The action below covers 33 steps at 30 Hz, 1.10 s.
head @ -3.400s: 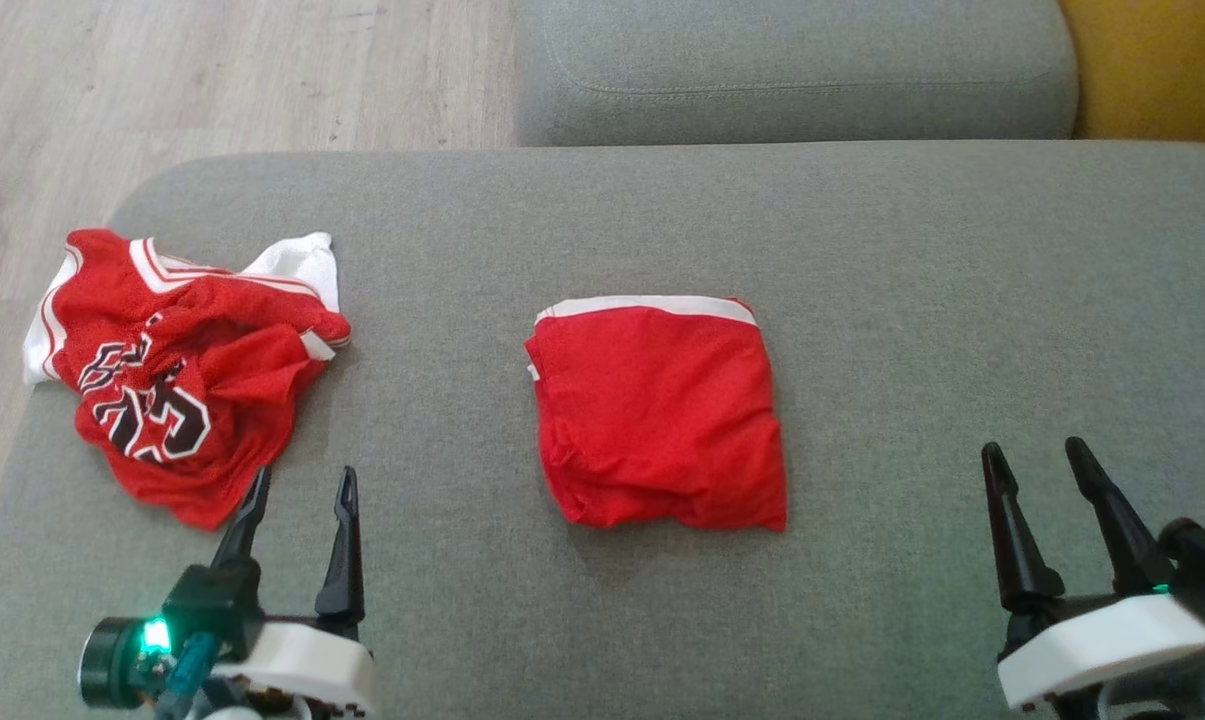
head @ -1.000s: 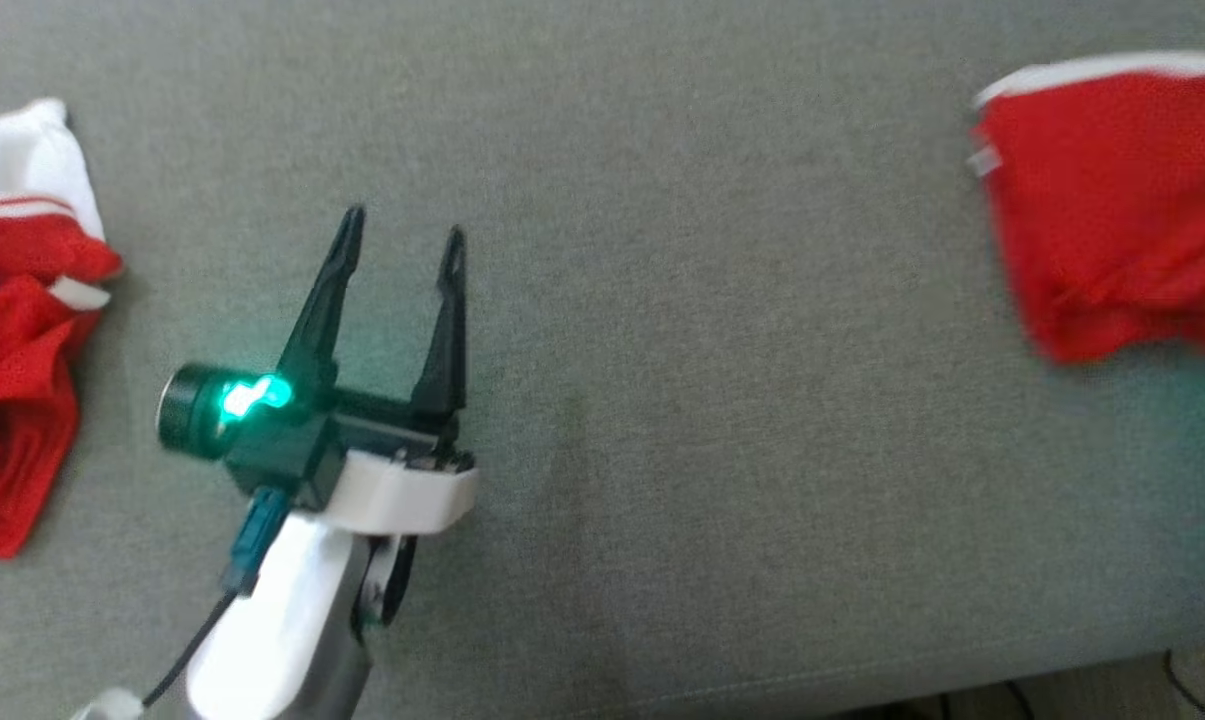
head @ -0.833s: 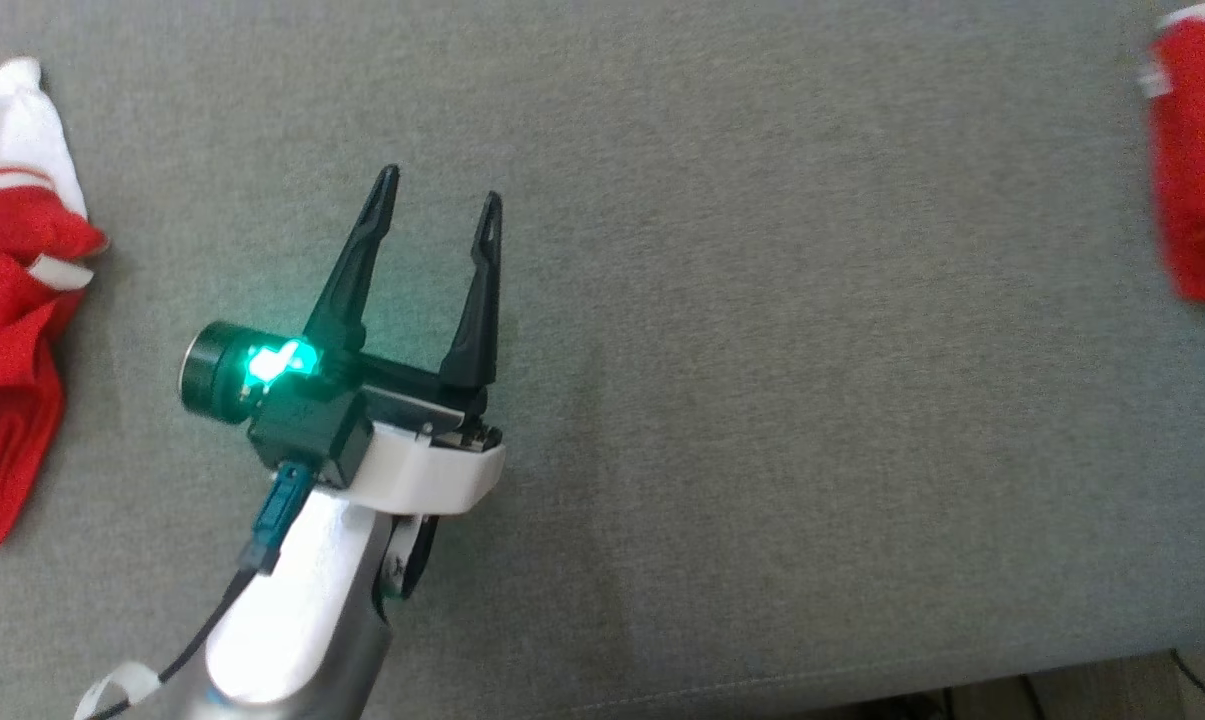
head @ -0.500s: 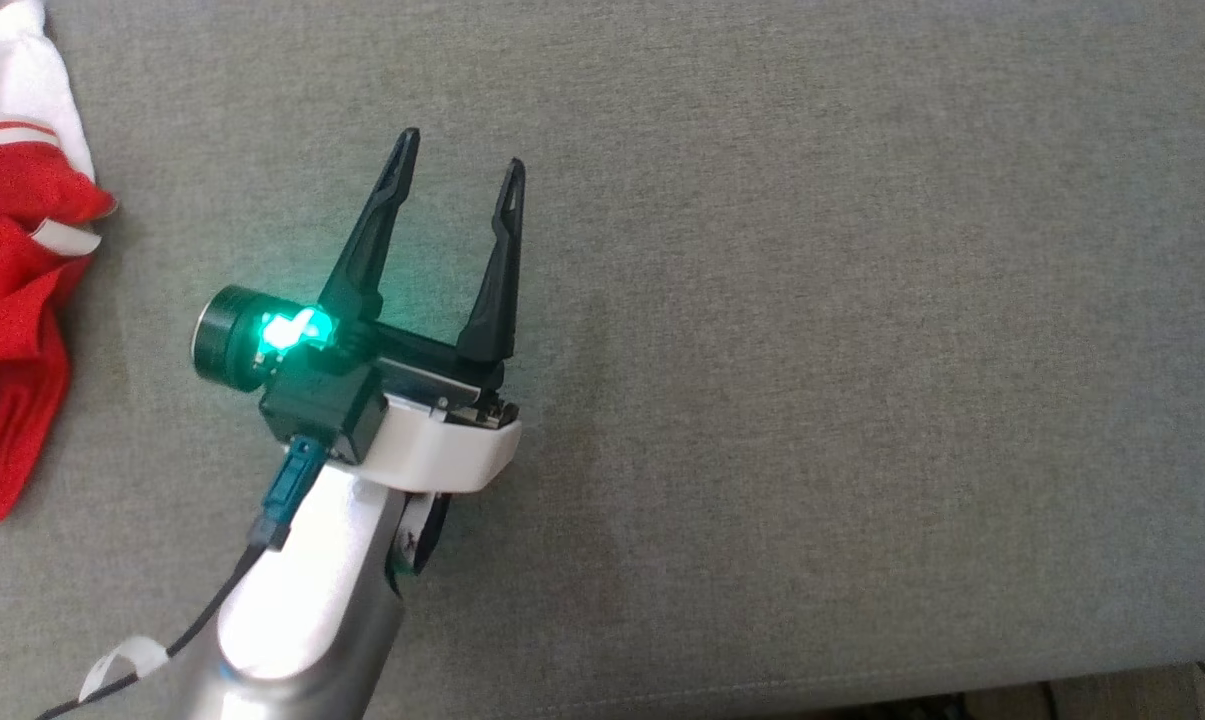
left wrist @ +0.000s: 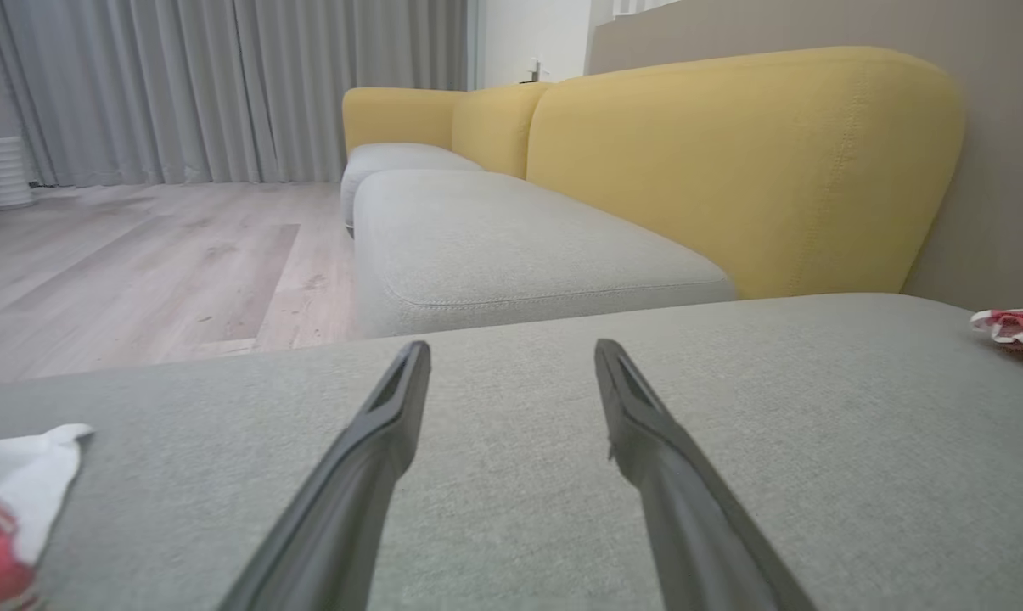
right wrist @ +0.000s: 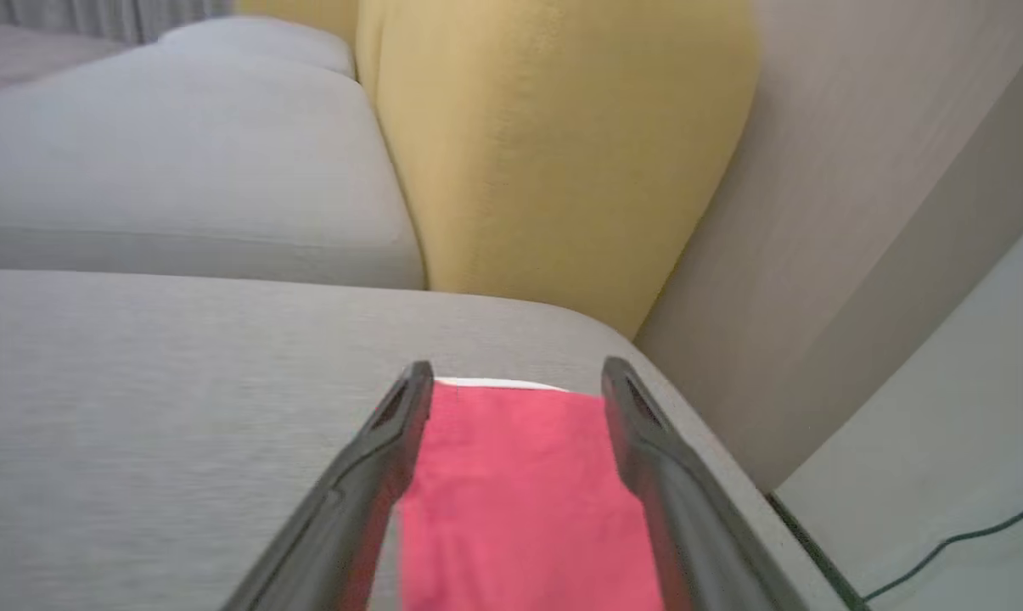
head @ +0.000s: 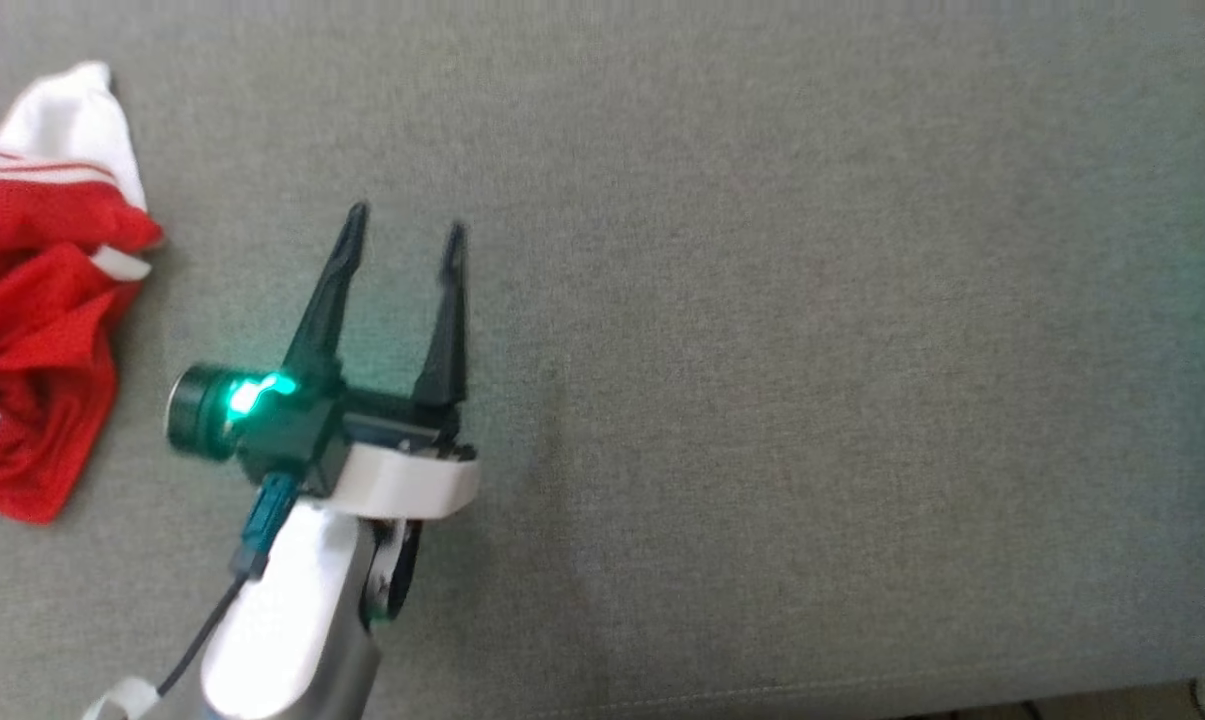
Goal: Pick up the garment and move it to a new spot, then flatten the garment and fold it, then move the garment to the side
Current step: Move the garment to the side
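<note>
The big grey cushion [head: 812, 350] lay wide and flat under both arms. The left gripper [head: 402, 225] hung over the cushion, nearer its left end than its right. Its two dark fingers stood apart, with nothing between them but grey cloth. A small green light [head: 257, 392] glowed on that gripper's body. At the cushion's left end lay a crumpled red jersey [head: 42, 330] with white trim. It was all bunched up and well apart from the left gripper.

The folded red garment [right wrist: 519, 501] lay flat on the cushion near its far right corner, close to the cushion's edge. A thin white band [right wrist: 503, 383] ran along the garment's far side. The right gripper [right wrist: 515, 373] was over the garment with its fingers spread wide, one along each side of the red cloth. The cloth looked flat on the cushion and not pinched. Whether the fingers touched it could not be told.

From the left wrist, the garment showed as a small red and white bit at the cushion's far right. Beyond the cushion sat a second grey cushion [left wrist: 494, 246] and a yellow backrest [left wrist: 732, 161]. A wooden floor [left wrist: 137, 255] and grey curtains [left wrist: 222, 85] were past the cushion's left side.
</note>
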{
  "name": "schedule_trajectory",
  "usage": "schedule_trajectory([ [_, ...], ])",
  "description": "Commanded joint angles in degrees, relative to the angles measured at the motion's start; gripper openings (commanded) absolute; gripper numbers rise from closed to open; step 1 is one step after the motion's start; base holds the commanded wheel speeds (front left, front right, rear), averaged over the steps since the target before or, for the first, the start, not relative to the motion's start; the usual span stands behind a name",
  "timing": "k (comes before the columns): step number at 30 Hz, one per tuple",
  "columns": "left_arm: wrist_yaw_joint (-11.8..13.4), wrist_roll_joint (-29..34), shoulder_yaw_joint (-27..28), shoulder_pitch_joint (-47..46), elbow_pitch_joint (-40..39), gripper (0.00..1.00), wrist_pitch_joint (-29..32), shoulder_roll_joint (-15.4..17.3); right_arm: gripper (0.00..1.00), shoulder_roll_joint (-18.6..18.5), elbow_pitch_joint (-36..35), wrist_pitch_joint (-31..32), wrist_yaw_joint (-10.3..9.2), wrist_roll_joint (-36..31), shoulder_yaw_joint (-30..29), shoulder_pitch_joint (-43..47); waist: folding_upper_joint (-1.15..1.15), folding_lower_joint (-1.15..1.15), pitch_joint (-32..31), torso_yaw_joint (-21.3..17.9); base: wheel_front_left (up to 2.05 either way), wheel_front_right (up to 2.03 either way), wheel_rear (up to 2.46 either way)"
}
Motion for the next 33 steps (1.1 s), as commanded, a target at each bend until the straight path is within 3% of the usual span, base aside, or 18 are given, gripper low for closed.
schedule_trajectory([
  [1,0.5,-0.1,2.8,0.7,-1.2,1.00,-0.3,0.9,1.00,1.7,-5.9,0.1,-0.04,-0.1,1.8,2.9,0.00,0.01,-2.6,0.1,0.00,0.00,0.00],
  [5,1.8,-0.5,5.3,3.9,0.1,1.00,-0.3,1.0,1.00,10.5,-22.8,4.1,-0.04,1.1,6.9,12.1,0.00,0.01,-6.5,1.7,0.00,0.00,0.00],
  [12,3.4,-0.9,9.2,7.2,2.1,1.00,-0.3,1.9,1.00,16.4,-38.0,8.2,-0.04,4.4,14.8,21.8,0.00,0.01,-10.7,5.3,0.00,0.00,0.00],
  [20,3.9,-1.6,11.0,11.1,4.7,1.00,0.0,3.5,1.00,18.0,-42.0,9.7,-0.04,7.0,18.9,28.1,0.00,0.01,-14.6,7.5,0.00,0.00,0.00],
  [33,3.6,-2.5,9.5,16.4,5.4,1.00,3.5,4.5,1.00,18.2,-42.3,10.1,-0.04,12.8,20.7,36.9,0.00,0.01,-20.8,6.3,0.00,0.00,0.00],
])
